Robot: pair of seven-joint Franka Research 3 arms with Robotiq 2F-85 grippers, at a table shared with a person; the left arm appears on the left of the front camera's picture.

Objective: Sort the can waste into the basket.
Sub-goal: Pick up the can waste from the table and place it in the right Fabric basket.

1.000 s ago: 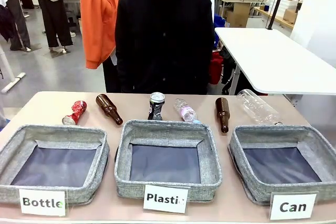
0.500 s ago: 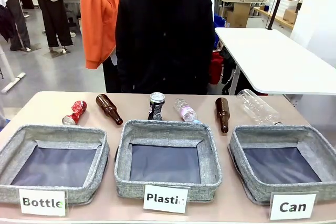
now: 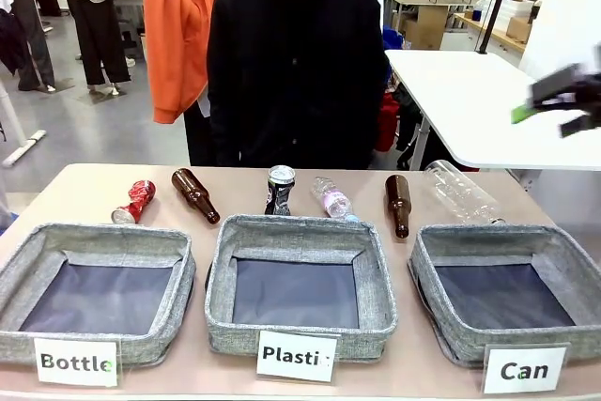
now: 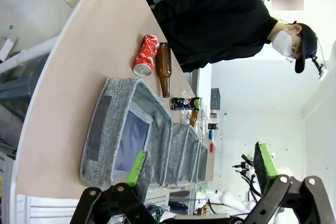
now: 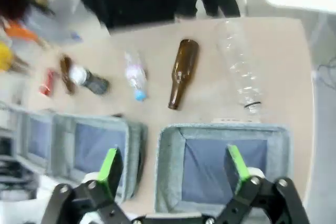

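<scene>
Front: right gripper [image 3: 547,105] just swung in over the table's [image 3: 84,185] right edge, fingers apart, so sorting is apparently starting; black can [image 3: 279,190], crushed red can [image 3: 134,201] lie along the far edge. Left wrist: left gripper [image 4: 200,161] spread, empty. Right wrist: basket [image 5: 226,128] beneath.

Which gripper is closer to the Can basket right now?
Right. The right gripper hangs in the air above the Can basket, toward its outer side. The left gripper is at the row's other end, beyond the Bottle basket.

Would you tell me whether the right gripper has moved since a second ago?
Yes: the right gripper has come in from the right edge, high above the Can basket.
</scene>
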